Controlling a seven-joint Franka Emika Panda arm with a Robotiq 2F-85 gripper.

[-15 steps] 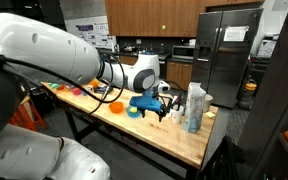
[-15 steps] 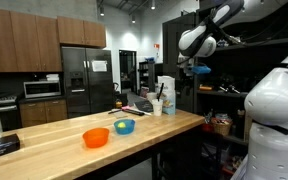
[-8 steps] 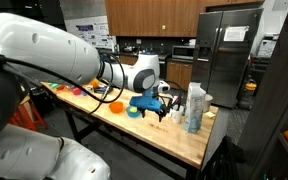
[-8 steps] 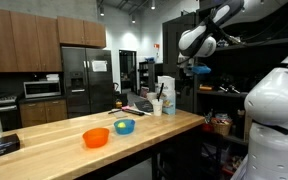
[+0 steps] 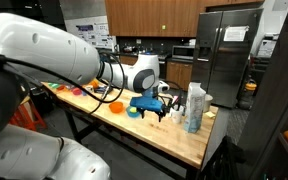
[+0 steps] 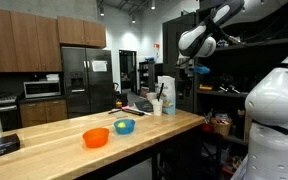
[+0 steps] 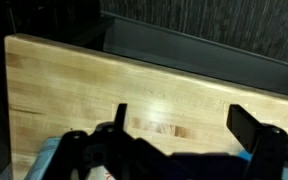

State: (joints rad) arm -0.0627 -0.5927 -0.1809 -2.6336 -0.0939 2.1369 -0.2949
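Gripper (image 7: 180,125) hovers over wooden table (image 7: 64,80), jaws apart, empty. Blue bowl (image 5: 134,112) sits just beside, orange bowl (image 5: 115,106) beyond. You stay over bare wood, hold almost still, clear of bottles (image 5: 194,105).

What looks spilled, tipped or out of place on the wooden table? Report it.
Nothing stands out. The orange bowl and blue bowl sit upright on the table, the containers at its end stand upright, and the fingers hang open and empty above bare wood.
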